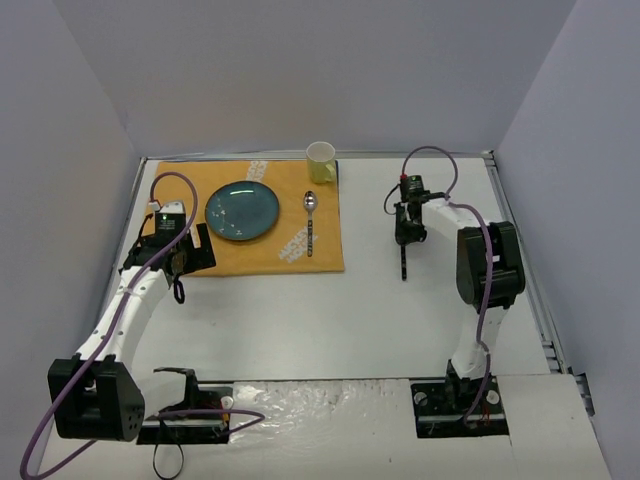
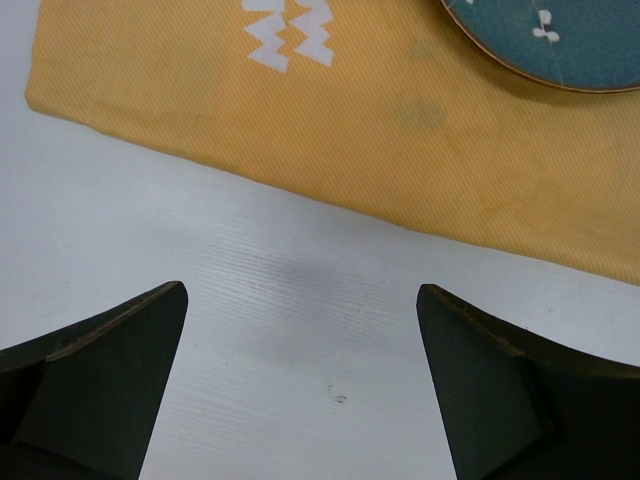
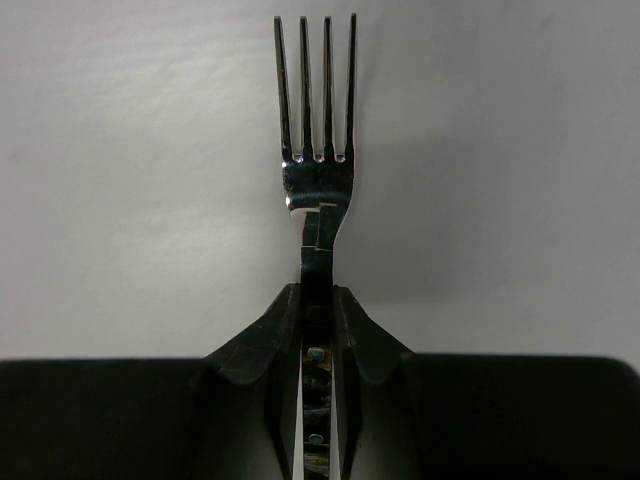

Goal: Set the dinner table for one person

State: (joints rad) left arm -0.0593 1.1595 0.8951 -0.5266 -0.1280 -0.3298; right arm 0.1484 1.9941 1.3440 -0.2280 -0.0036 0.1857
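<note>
Looking from above, what's where?
— My right tool (image 1: 404, 240) grips a fork (image 1: 404, 264) over the bare bench (image 1: 330, 320), well right of the mat (image 1: 330, 255). The mat lies at the bench's far left with the plate (image 1: 243, 211), spoon (image 1: 310, 222) and cup (image 1: 321, 160) on it. My left tool (image 1: 182, 258) waits at the mat's near-left corner, out of the way.

And the left wrist?
— That tool (image 2: 300, 290) is spread wide and holds nothing. It sits over the bench (image 2: 150, 230) just short of the mat (image 2: 300, 130), and the plate (image 2: 560, 40) shows at the corner.

Right wrist?
— This tool (image 3: 318, 300) is pinched tight on the fork (image 3: 318, 170) handle, with the tines pointing straight out so it can be laid flat. I can't tell whether it is clear of the bench (image 3: 500, 150). I judge it belongs left of the plate.
</note>
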